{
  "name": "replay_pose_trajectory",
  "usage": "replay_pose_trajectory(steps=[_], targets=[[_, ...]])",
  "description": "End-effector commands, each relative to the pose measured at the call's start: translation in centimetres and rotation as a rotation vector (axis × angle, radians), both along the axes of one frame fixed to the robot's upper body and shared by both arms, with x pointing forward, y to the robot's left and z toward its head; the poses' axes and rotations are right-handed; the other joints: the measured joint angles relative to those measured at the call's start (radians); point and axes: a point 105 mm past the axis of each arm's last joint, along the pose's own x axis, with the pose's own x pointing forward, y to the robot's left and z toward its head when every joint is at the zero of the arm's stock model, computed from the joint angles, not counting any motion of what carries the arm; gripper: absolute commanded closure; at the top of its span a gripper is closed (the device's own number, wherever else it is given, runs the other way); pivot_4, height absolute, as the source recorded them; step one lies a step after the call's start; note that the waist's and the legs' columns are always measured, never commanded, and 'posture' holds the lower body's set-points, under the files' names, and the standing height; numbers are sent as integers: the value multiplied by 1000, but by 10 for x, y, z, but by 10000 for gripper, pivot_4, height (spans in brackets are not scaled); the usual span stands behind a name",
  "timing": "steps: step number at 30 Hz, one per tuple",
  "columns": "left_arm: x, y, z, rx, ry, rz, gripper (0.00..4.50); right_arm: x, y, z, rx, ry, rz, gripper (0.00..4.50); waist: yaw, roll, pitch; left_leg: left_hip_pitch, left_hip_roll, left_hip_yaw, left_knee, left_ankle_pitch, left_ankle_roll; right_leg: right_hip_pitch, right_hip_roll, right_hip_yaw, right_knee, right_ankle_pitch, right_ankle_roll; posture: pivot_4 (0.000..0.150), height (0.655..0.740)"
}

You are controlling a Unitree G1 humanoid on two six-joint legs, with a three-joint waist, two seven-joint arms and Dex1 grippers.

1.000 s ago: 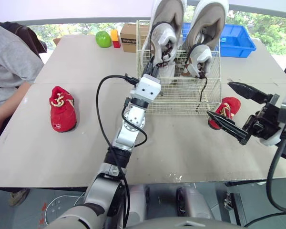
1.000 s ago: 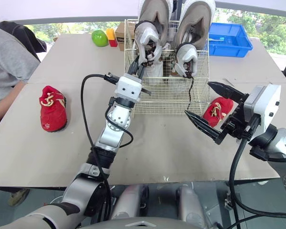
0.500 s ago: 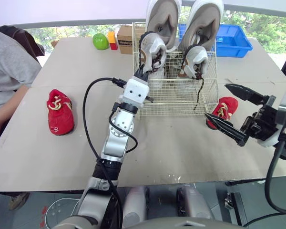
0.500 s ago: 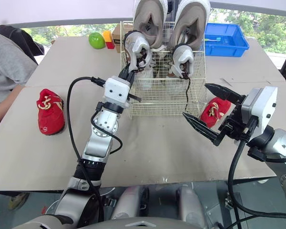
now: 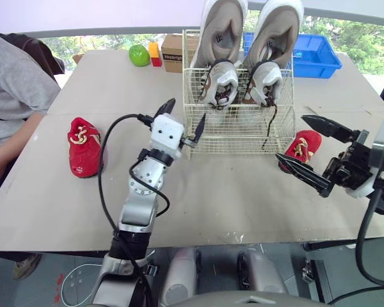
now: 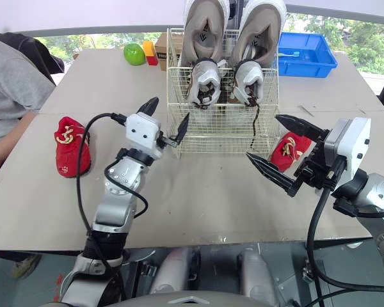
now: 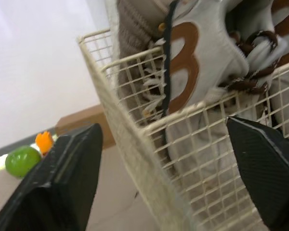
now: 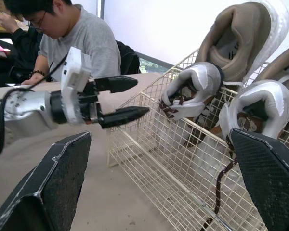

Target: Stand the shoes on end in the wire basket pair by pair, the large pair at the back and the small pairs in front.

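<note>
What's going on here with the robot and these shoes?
A robot is packing shoes into a basket. The large pair stands at the back, a small grey pair in front. Both pincers are open and empty: the left pincer by the basket's corner, the right pincer near a red shoe. A second red shoe lies near a person.

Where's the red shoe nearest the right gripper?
In the left eye view, the red shoe lies on the table right of the wire basket, just beyond the right gripper.
</note>
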Motion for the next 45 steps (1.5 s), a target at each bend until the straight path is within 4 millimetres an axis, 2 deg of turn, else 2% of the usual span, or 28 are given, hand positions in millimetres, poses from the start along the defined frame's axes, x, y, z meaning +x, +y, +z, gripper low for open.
replay_pose_trajectory(steps=[1, 6, 9, 12, 14, 16, 22, 27, 32, 35, 38, 45], targets=[[-12, 6, 12, -30, 4, -59, 524, -4, 2, 5, -11, -35, 4, 0, 0, 0, 0, 0, 0, 0, 0, 0, 0, 0, 0, 0, 0, 0, 0, 1500, 7400], [-37, -3, 16, -118, 102, -302, 524, 7, -6, -9, -77, 38, -73, 0, 3, 0, 0, -1, 2, 0, 0, 0, 0, 0, -1, 0, -1, 0, 0, 1500, 7400], [-66, -21, 8, -150, 246, -545, 524, 23, -21, -24, -145, 110, -220, 0, -1, 0, 0, -1, 2, 0, 0, 0, 0, 0, -2, 0, -1, 0, 0, 1500, 7400], [-88, -28, 1, -120, 401, -687, 524, 37, -46, -46, -231, 260, -416, 0, 0, 0, 1, -1, 2, 1, -1, 0, 0, -2, -3, 0, -1, 0, 0, 1500, 7400], [-102, -31, -2, -98, 486, -759, 524, 42, -57, -58, -231, 337, -485, 0, 0, 0, 1, -1, 2, 0, -1, 0, 0, -2, -3, 0, 0, 0, -1, 1500, 7400], [-119, -33, -1, -72, 545, -818, 524, 46, -58, -67, -177, 414, -544, 0, -1, 0, 1, -1, 2, 0, -1, 0, 0, -2, -3, 0, -1, 0, -1, 1500, 7400], [-139, -46, 16, -56, 531, -803, 524, 63, -51, -93, -29, 501, -834, 0, -1, 1, 1, -2, 2, 1, -2, 0, 0, -3, -2, 1, -1, -1, 0, 1500, 7400], [-150, -49, 14, -69, 541, -784, 524, 68, -30, -101, 94, 560, -928, 0, -3, 1, 1, -2, 1, 1, -3, 0, 0, -4, -2, 2, -2, -1, 0, 1500, 7400], [-149, -43, 10, -52, 558, -778, 524, 72, -32, -106, 111, 551, -1052, 0, -4, 1, 1, -2, 1, 1, -3, 0, 0, -4, -2, 1, -2, -1, 0, 1500, 7400], [-148, -43, 13, -45, 551, -783, 524, 73, -44, -104, 135, 523, -1112, 0, -3, 2, 2, -2, 1, 1, -3, 0, 0, -4, -3, 1, -3, -1, 0, 1500, 7400], [-147, -45, 16, -36, 545, -791, 0, 71, -52, -105, 120, 514, -1140, 8201, -2, 2, 2, -2, 1, 1, -4, 0, 0, -4, -3, 0, -4, -1, 0, 1500, 7400], [-142, -52, 22, -30, 528, -805, 0, 70, -54, -112, 103, 528, -1136, 40394, -1, 2, 2, -2, 1, 1, -5, 0, 0, -4, -3, 0, -4, -1, 0, 1500, 7400]])
